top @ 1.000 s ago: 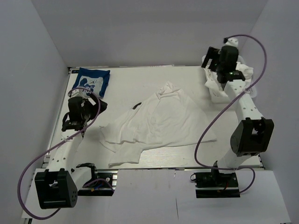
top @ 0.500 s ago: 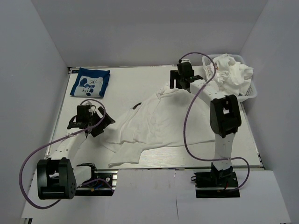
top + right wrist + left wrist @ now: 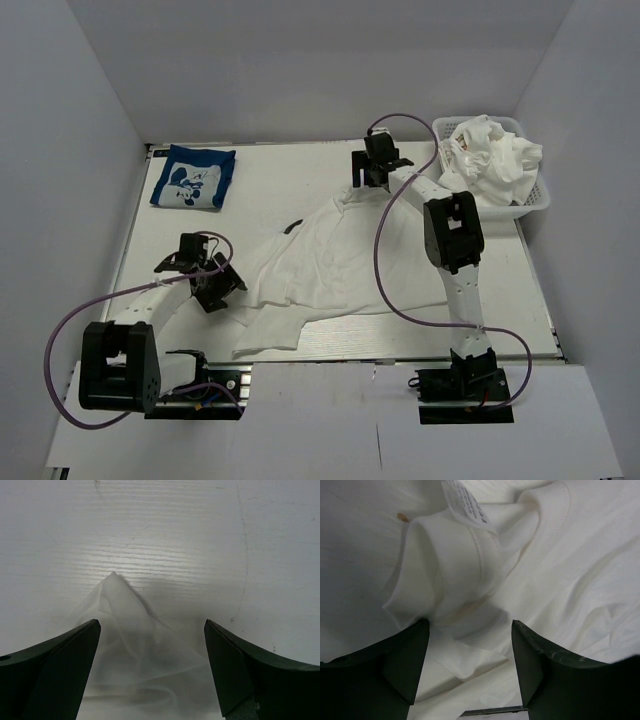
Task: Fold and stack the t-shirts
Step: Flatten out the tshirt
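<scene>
Lettering on label (image 3: 466,504) of white t-shirt (image 3: 580,580) is unreadable.

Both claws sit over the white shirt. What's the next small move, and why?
Likely close the left claw on the neckband of the white t-shirt: it lies bunched between the open fingers, while the right claw hangs open over the far corner.

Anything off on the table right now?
White t-shirt lies rumpled and skewed across the table, collar bunched. Basket at far right is overfull, white cloth heaped above its rim. Navy t-shirt sits folded, fine.
</scene>
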Tool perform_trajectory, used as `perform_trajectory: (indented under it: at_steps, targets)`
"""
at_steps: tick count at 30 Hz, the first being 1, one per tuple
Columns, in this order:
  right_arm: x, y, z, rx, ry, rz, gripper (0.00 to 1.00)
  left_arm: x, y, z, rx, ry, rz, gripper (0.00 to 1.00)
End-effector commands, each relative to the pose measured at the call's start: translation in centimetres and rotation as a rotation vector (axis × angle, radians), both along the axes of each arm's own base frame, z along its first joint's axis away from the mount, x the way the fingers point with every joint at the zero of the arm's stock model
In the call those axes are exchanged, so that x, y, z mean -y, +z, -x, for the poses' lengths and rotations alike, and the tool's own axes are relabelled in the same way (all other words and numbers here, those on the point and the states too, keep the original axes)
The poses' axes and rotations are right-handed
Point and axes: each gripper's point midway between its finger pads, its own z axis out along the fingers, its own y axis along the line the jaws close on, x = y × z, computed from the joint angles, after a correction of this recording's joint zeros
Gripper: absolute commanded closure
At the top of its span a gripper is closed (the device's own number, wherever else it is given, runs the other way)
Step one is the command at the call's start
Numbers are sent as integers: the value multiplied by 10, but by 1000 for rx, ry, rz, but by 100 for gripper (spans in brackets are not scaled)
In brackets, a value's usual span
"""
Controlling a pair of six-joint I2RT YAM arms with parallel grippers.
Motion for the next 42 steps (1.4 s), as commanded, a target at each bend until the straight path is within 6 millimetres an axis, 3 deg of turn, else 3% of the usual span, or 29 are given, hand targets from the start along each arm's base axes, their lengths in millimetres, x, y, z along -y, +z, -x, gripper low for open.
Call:
perform_trajectory:
  at_steps: [1,6,10,12,13,14,15,16,17,19,20,21,22,23,24,26,27,29,30,32,36,37,39,40,42]
  targets:
    - [-8,-6,-15,41,42,21,10,-1,5,-20,45,1,-29,25]
    - [-7,-26,-16,17,57,47,10,1,22,-43,95,1,-24,34]
    - [-9,-37,-17,4,78,54,10,-3,15,-46,53,-1,-47,47]
    - [-11,-39,-17,-5,92,54,12,-2,11,-50,46,-1,-48,62]
    - [-12,-36,-20,8,93,51,22,-2,11,-51,47,-1,-48,74]
    - [-13,-36,-19,3,102,46,51,-1,9,-53,46,-5,-39,90]
    - [-17,-34,-18,5,111,38,64,0,11,-59,60,-4,-38,100]
    - [-17,-35,-17,3,112,37,76,0,11,-59,60,-4,-38,100]
    - [-19,-25,-17,15,122,23,100,0,19,-69,96,-13,-41,100]
    - [-21,-13,-20,44,116,2,100,1,35,-80,161,-12,-36,100]
    - [-19,-9,-11,40,120,6,100,2,49,-87,203,-11,-34,100]
    - [-21,21,-15,105,121,-21,100,2,63,-97,263,-9,-30,100]
    - [-19,48,-13,167,123,-43,100,3,90,-106,351,-7,-24,100]
    - [-17,42,-1,157,139,-35,100,3,106,-111,404,-6,-20,100]
    - [-16,117,-3,314,136,-84,100,4,122,-116,459,-4,-16,100]
    - [-7,119,13,361,123,-85,100,4,166,-121,590,-1,-7,100]
    - [3,165,32,440,114,-104,100,3,185,-123,646,7,-10,100]
    - [11,195,42,533,94,-120,100,-3,213,-124,730,34,-30,100]
    - [21,216,67,575,94,-124,100,-6,233,-118,791,47,-35,100]
    - [37,256,85,673,57,-138,100,-15,262,-113,870,86,-59,100]
    - [63,287,130,752,16,-138,100,-31,333,-85,1058,168,-89,100]
    - [75,321,152,830,3,-164,100,-37,347,-79,1097,197,-101,100]
    - [83,337,168,871,0,-168,100,-41,389,-55,1213,218,-99,100]
    - [92,367,194,938,-4,-196,100,-44,401,-47,1248,229,-109,100]
    - [97,385,211,981,-2,-216,100,-47,435,-22,1348,235,-104,100]
